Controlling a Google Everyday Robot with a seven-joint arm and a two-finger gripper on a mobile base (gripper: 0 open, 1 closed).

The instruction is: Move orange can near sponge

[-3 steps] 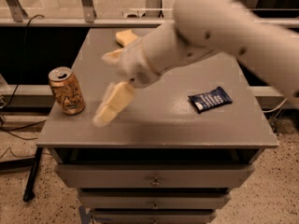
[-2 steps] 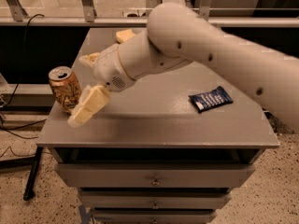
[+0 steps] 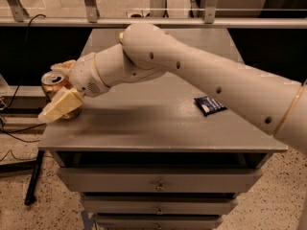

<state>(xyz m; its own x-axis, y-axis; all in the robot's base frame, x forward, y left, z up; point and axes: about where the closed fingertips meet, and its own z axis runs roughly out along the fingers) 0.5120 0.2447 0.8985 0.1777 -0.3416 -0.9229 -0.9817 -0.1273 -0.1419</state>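
The orange can (image 3: pixel 50 80) stands upright at the left edge of the grey table (image 3: pixel 158 126). Its silver top shows. My gripper (image 3: pixel 60 86) is at the can, open, with one cream finger (image 3: pixel 58 105) in front of the can and the other behind it. I cannot tell whether the fingers touch the can. My white arm reaches across the table from the right. The sponge is hidden behind my arm at the back of the table.
A dark blue snack packet (image 3: pixel 210 105) lies on the right part of the table. The table is a cabinet with drawers (image 3: pixel 160 181) below. A railing and cables run behind and to the left. The can is close to the table's left edge.
My gripper has moved left and slightly down across the table to the can, and its fingers now straddle it. The arm now covers the sponge. The can has moved slightly left; the packet has not moved.
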